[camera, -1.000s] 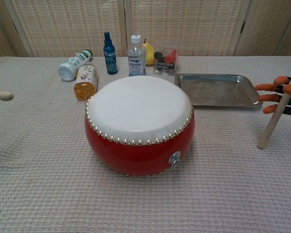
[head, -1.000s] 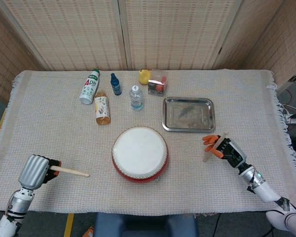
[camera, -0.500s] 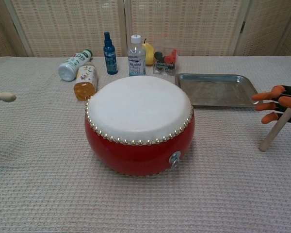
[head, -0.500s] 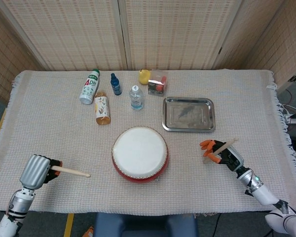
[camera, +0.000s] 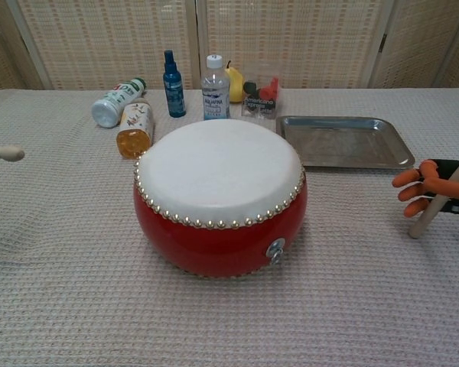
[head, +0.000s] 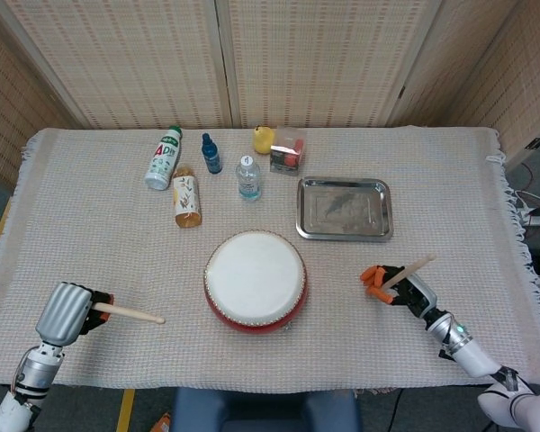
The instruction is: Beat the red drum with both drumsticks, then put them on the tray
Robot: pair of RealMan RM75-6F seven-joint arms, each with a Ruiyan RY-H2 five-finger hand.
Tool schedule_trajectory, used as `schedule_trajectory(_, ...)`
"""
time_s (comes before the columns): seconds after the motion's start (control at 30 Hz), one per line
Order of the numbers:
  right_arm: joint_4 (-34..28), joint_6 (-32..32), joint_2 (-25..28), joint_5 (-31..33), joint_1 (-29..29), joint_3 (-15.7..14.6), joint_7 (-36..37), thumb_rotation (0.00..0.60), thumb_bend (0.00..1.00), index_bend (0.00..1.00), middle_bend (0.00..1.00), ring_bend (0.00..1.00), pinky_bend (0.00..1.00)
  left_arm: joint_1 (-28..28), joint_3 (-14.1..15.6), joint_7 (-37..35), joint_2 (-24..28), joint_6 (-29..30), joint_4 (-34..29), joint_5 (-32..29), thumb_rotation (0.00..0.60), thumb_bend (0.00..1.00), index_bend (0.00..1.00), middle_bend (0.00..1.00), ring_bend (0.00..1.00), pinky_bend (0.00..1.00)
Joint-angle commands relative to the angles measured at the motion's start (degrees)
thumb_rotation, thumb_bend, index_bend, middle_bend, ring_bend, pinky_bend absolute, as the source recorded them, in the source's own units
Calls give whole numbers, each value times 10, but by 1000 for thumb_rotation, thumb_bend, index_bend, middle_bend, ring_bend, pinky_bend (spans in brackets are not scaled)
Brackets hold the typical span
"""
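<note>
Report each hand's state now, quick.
Left hand: holding a pale wooden drumstick.
Right hand: holding the other wooden drumstick.

Red drum (head: 255, 281) sits centre-front on the table (head: 90, 234); the main obstacle between the two hands. Left hand (head: 67, 312) near the front-left corner, its drumstick (head: 126, 313) pointing toward the drum, open cloth between stick tip and drum wall. Right hand (head: 398, 283) front-right, stick (camera: 441, 197) tilted, lower tip on the cloth. Tray (head: 344, 209) lies behind the right hand, open cloth between them. Bottle cluster along the back: white bottle (head: 163, 157) and amber bottle (head: 186, 195) lying down, blue bottle (head: 211, 153) and water bottle (head: 247, 176) upright, well left of the tray. Small box (head: 287, 150) just behind the tray's left corner.
</note>
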Motion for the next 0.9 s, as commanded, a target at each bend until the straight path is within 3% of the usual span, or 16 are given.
schedule_trajectory(0.03, 0, -3, -3, 0, 2, -2, -8, 599, 208, 677, 435, 420, 506, 0, 0, 0, 0, 0, 0, 0, 600, 569, 1000, 1000, 1000, 1000)
schedule_trajectory(0.43, -6, -24, -11, 7, 6, -5, -36, 599, 182, 835, 517, 499, 569, 1, 2, -4, -1, 0, 4, 1, 600, 557, 1000, 1000, 1000, 1000)
schedule_trajectory(0.7, -12, -43, -24, 12, 12, -2, -78, 600, 182, 998, 722, 708, 730, 1, 2, -7, -3, -2, 8, 0, 600, 557, 1000, 1000, 1000, 1000)
schedule_trajectory(0.77, -14, -49, -26, 13, 14, -2, -86, 600, 208, 1000, 773, 761, 785, 1, 2, -7, -3, -3, 9, -1, 600, 556, 1000, 1000, 1000, 1000)
schedule_trajectory(0.9, -17, -56, -30, 17, 17, 0, -98, 600, 359, 1000, 845, 839, 845, 2, 2, -11, -3, -3, 13, -2, 600, 557, 1000, 1000, 1000, 1000)
